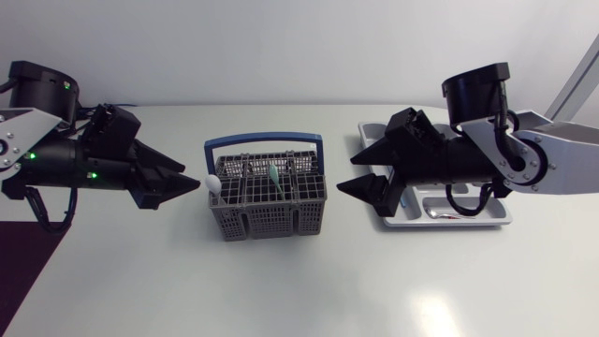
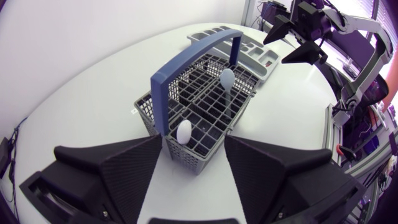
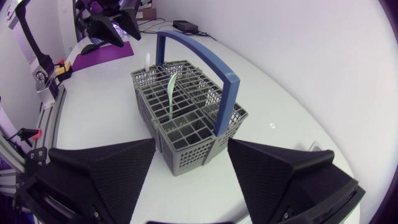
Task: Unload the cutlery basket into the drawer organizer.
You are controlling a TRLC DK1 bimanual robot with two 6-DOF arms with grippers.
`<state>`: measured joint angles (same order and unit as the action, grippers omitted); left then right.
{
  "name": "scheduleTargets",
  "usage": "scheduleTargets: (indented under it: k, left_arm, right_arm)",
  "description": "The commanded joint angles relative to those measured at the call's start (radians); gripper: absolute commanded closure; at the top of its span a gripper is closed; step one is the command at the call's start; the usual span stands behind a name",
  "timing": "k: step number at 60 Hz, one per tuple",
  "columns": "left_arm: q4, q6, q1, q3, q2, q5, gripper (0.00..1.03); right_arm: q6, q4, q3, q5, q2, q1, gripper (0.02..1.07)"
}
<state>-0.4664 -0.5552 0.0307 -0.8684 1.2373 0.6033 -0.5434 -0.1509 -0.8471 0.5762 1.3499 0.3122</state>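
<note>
White, glossy tabletop (image 1: 281,281) spreads beneath the left tool (image 1: 181,193) and the right tool (image 1: 346,176), with a soft patch of reflected light near the right tool.

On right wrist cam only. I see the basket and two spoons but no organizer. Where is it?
Observer: In the head view, the organizer sits on the table partly under the right gripper. It is beside the basket, on the side away from the left arm, and does not touch it.
Operator: Which cell is the white spoon in?
Observer: The left wrist view shows the white spoon bowl up in an end cell, nearest the left gripper.
Operator: Is the left gripper holding anything?
Observer: No. It's open and empty, with its tips just short of the basket's end, by that spoon.
</note>
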Motion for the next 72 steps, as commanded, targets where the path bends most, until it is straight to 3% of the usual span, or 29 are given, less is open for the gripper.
scheduleTargets:
  k: [1, 8, 22, 41, 51, 64, 72]
  left_arm:
    - [-0.012, -0.071, -0.029, 0.017, 0.068, 0.047, 0.21]
    - [-0.011, -0.146, -0.074, -0.011, 0.145, 0.144, 0.21]
    - [-0.006, -0.238, -0.095, -0.038, 0.197, 0.228, 0.27]
    - [0.003, -0.275, -0.080, -0.073, 0.272, 0.240, 0.31]
    - [0.005, -0.273, -0.064, -0.095, 0.298, 0.270, 0.43]
    - [0.008, -0.273, -0.029, -0.103, 0.314, 0.274, 0.44]
    - [0.009, -0.275, -0.020, -0.107, 0.329, 0.274, 0.66]
  right_arm:
    - [0.008, -0.019, 0.034, 0.011, -0.023, -0.004, 0.18]
    - [-0.009, -0.044, 0.046, 0.027, -0.052, -0.013, 0.16]
    - [-0.024, -0.062, 0.036, 0.048, -0.061, -0.039, 0.15]
    - [-0.043, -0.067, 0.028, 0.067, -0.041, -0.050, 0.15]
    - [-0.055, -0.064, 0.034, 0.071, -0.032, -0.059, 0.15]
    - [-0.063, -0.064, 0.036, 0.076, -0.031, -0.073, 0.15]
    - [-0.067, -0.064, 0.039, 0.080, -0.031, -0.081, 0.15]
